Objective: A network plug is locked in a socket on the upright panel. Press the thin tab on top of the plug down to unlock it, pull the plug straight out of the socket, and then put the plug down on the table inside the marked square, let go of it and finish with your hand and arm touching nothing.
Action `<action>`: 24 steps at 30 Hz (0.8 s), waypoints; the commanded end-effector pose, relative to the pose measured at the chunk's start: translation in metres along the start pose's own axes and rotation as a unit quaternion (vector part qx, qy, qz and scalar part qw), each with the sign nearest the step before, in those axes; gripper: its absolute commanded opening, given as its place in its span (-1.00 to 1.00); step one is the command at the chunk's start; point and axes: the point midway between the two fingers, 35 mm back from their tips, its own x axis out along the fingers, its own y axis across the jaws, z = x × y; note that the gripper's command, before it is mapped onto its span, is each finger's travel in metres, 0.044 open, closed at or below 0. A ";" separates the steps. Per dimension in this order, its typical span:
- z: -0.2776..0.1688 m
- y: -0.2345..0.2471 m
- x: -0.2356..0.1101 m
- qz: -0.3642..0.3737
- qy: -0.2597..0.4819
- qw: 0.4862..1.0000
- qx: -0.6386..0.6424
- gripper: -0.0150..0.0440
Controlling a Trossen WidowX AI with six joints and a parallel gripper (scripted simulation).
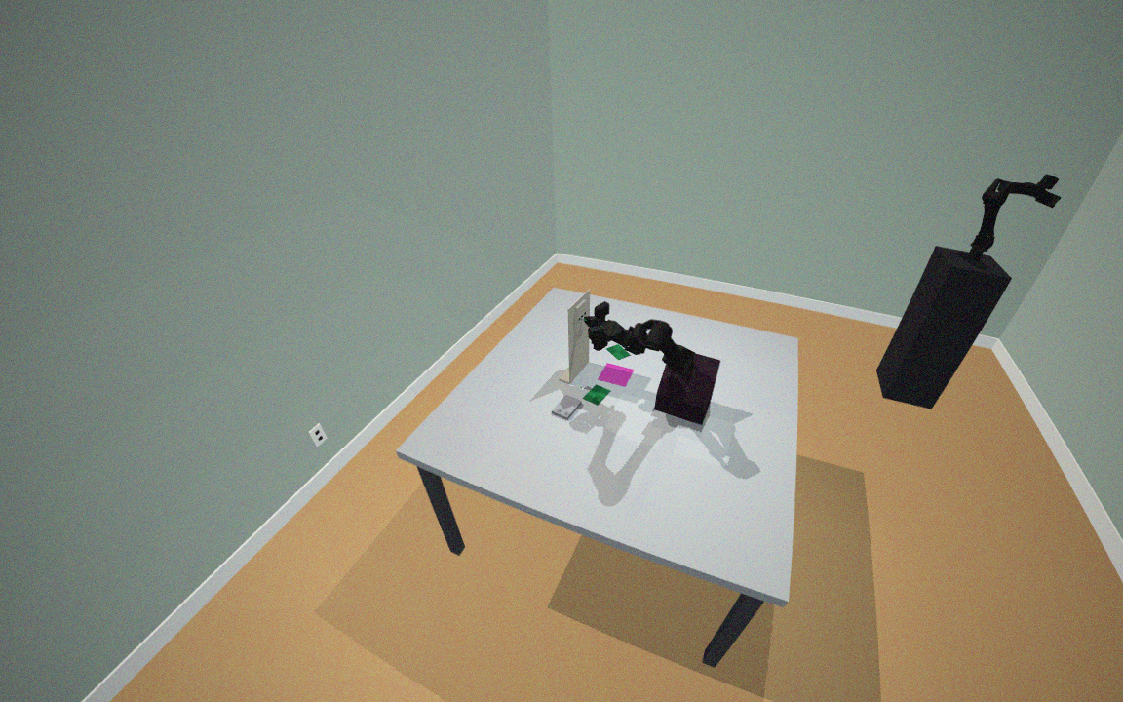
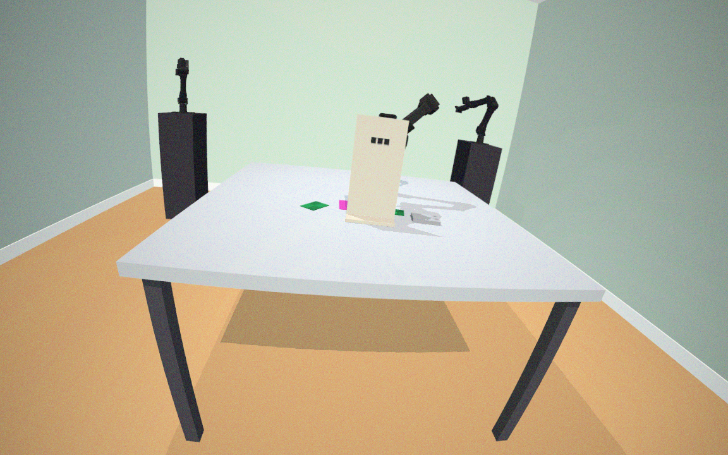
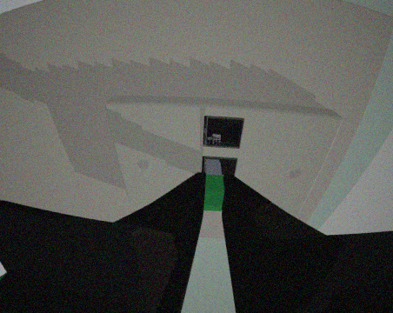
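The green plug (image 3: pixel 214 192) is between my fingertips, and its grey front end reaches into a dark socket opening in the upright cream panel (image 1: pixel 578 349) (image 2: pixel 376 184) (image 3: pixel 270 26). My gripper (image 1: pixel 588 320) (image 3: pixel 214 182) is shut on the plug, close in front of the panel; the panel hides it in the exterior view. The thin tab cannot be made out clearly. Flat on the table lie a magenta square (image 1: pixel 615 375) (image 2: pixel 342 205), one green patch (image 1: pixel 596 394) (image 2: pixel 399 212) and another green patch (image 1: pixel 618 351) (image 2: pixel 315 205).
Another dark socket opening (image 3: pixel 223 132) shows beside the plug's socket. A low grey box (image 1: pixel 565 408) (image 2: pixel 426 219) lies near the panel's foot. My arm's dark base block (image 1: pixel 687 392) stands on the table (image 1: pixel 495 436) (image 2: pixel 299 254). Other arms stand on dark pedestals away from the table.
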 end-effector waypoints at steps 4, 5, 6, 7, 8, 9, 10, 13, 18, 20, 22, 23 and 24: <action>-0.002 0.001 -0.006 0.001 0.001 1.000 -0.002 -0.49; -0.002 0.001 -0.007 0.001 0.001 1.000 -0.002 -0.49; -0.002 0.001 -0.007 0.001 0.001 1.000 -0.002 -0.49; -0.002 0.001 -0.008 0.001 0.001 1.000 -0.002 -0.49; -0.002 0.001 -0.009 0.001 0.001 1.000 -0.002 -0.49; -0.002 0.001 -0.009 0.001 0.001 1.000 -0.002 -0.49; -0.003 0.001 -0.010 0.001 0.001 1.000 -0.002 -0.49; -0.003 0.001 -0.012 0.001 0.001 1.000 -0.002 -0.49; -0.004 0.001 -0.015 0.001 0.001 1.000 -0.002 -0.49; -0.004 0.001 -0.016 0.001 0.001 1.000 -0.002 -0.49; -0.004 0.001 -0.017 0.001 0.001 1.000 -0.002 -0.49; -0.004 0.001 -0.017 0.001 0.001 1.000 -0.002 -0.49; -0.004 0.001 -0.018 0.001 0.001 1.000 -0.002 -0.49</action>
